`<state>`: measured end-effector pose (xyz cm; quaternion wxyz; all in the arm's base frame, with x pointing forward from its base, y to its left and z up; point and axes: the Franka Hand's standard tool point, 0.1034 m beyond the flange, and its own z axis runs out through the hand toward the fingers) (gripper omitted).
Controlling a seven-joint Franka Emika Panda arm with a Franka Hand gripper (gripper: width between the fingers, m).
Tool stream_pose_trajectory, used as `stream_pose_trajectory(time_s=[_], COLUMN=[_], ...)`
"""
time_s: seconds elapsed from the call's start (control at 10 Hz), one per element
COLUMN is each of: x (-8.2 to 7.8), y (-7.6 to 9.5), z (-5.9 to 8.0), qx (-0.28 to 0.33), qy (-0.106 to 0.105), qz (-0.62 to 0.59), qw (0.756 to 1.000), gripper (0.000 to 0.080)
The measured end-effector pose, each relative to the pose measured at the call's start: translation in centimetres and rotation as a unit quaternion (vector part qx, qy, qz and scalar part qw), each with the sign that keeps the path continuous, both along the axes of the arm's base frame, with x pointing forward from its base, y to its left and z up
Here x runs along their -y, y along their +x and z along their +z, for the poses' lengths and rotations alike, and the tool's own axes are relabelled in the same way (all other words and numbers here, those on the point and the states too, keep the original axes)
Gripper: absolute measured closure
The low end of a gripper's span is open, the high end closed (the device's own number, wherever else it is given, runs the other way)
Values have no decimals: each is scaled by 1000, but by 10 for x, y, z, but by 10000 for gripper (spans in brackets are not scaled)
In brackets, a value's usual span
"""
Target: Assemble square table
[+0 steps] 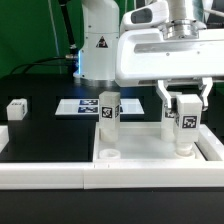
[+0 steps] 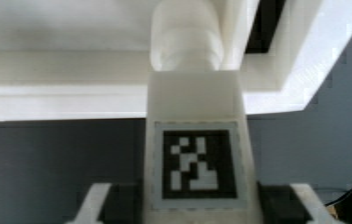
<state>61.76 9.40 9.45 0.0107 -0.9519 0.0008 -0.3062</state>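
Observation:
The square tabletop [image 1: 140, 147] lies flat at the exterior view's lower right, rim up. One white tagged leg [image 1: 108, 115] stands upright at its far left corner. A round socket [image 1: 108, 155] shows at its near left corner. My gripper [image 1: 184, 106] is shut on a second tagged leg [image 1: 185, 128], held upright with its lower end at the tabletop's right side. In the wrist view this leg [image 2: 198, 140] runs between my fingers [image 2: 105, 202] down to the tabletop [image 2: 66, 70]. A third leg [image 1: 17, 108] lies on the black table at the far left.
The marker board [image 1: 82, 105] lies flat behind the tabletop. The long low white border wall [image 1: 40, 176] runs along the front edge. The robot's white base [image 1: 98, 40] stands at the back.

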Motion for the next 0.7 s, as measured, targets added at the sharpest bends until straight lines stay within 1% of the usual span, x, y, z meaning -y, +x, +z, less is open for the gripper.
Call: stream_pose_trajectory(time_s=[0.1,0.4,0.7], x=[0,-1,-5], y=[2,-2,-4], z=[-2,-13,-16], qx=[0,-8,0], qy=[0,-2,-4], qz=[0,1,2], qw=[1000,1000,1000], gripper=[508,508,508])
